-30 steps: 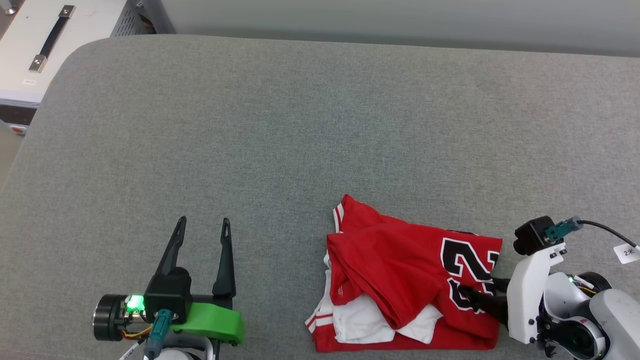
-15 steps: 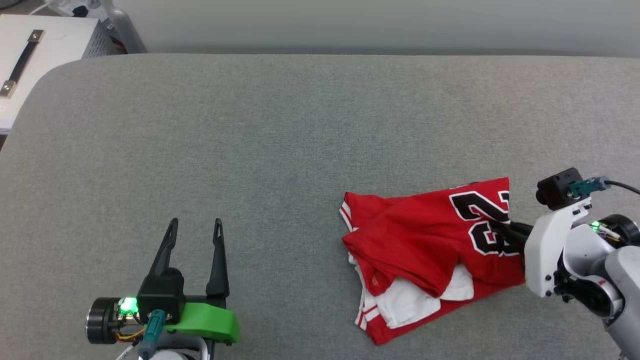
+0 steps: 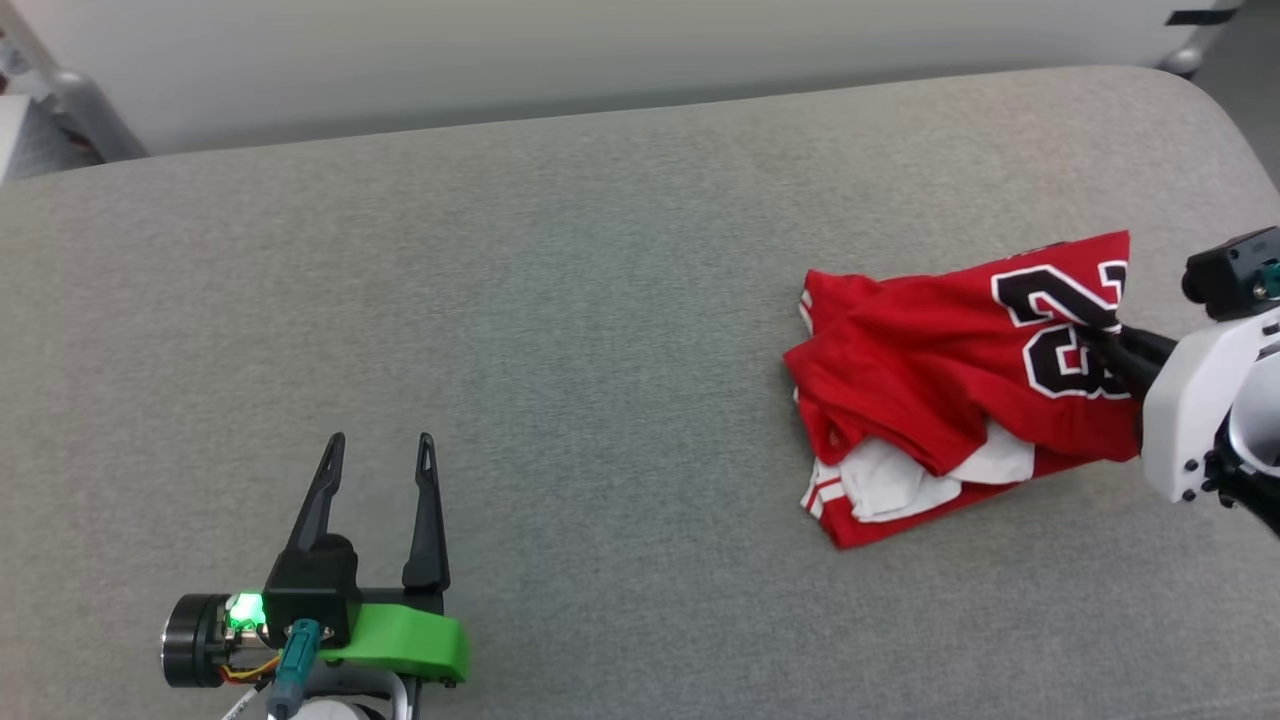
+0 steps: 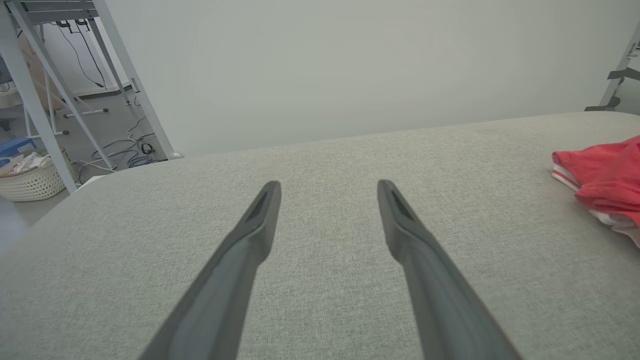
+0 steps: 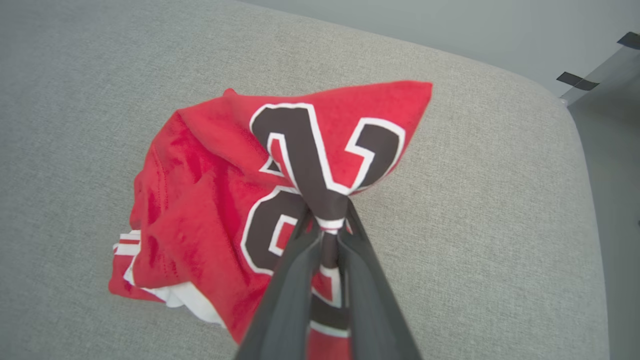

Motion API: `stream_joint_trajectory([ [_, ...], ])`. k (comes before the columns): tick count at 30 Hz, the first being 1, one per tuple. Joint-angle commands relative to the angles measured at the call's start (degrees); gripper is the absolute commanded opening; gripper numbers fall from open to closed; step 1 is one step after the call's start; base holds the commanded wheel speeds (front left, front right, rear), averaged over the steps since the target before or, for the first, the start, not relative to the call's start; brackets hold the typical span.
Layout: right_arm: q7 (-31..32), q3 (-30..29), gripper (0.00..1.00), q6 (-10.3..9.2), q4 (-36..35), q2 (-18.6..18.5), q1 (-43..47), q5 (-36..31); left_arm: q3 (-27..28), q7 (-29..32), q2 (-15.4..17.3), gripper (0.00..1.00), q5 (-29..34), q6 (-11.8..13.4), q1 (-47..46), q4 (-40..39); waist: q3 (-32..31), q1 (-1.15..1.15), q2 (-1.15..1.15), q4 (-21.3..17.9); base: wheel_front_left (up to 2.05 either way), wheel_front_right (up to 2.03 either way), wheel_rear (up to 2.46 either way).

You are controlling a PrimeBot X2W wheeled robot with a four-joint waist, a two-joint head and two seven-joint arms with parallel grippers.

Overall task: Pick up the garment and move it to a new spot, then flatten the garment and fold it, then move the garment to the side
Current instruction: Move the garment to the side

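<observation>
The garment, a red jersey with white sleeves and black white-outlined numerals, lies bunched at the right of the grey padded table. My right gripper is shut on a pinch of the garment at the numerals, pulling the cloth up into a peak. In the right wrist view the fingers of that gripper clamp the fabric of the garment between them. My left gripper stands open at the lower left, far from the garment, with nothing between its fingers. The left wrist view shows that gripper open and the garment at the right edge.
The table's rounded far right corner lies just beyond the garment. A pale wall runs behind the table. Beyond the left edge are metal frame legs, floor cables and a white woven basket.
My right gripper shut on the garment at the numerals and has carried it up and to the right. The head camera has turned meanwhile. The left gripper stays open.
</observation>
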Motion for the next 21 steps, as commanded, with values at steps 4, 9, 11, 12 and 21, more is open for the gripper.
stream_joint_trajectory([
  [4,-0.3,-1.8,0.0,-0.06,-0.7,-1.1,-2.5,-1.2,0.2,-0.3,0.4,1.0,0.8,0.1,-1.3,-1.2,3.6,0.0,0.0,-3.8,0.0,0.0,0.0],
  [9,-0.7,-4.4,0.0,-0.06,1.7,-3.0,-6.0,-3.2,0.3,-0.3,1.5,1.0,1.3,-0.1,-4.3,-2.7,8.7,0.0,0.0,-4.1,0.0,0.0,0.0],
  [11,-0.8,-5.5,0.0,-0.06,3.3,-4.2,-7.6,-3.8,0.1,-0.3,2.1,1.0,1.6,-0.3,-5.5,-3.4,11.0,0.0,0.0,-3.8,0.0,0.0,0.0],
  [12,-0.9,-6.1,0.0,-0.06,4.0,-4.7,-8.4,-4.1,0.1,-0.3,2.3,1.0,1.7,-0.3,-6.1,-3.8,12.1,0.0,0.0,-3.6,0.0,0.0,0.0],
  [21,-1.6,-8.6,0.0,-0.06,12.2,-10.0,-14.9,-9.4,-0.1,-0.3,3.7,1.0,1.8,0.1,-9.8,-6.0,18.2,0.0,0.0,-2.5,0.0,0.0,0.0],
])
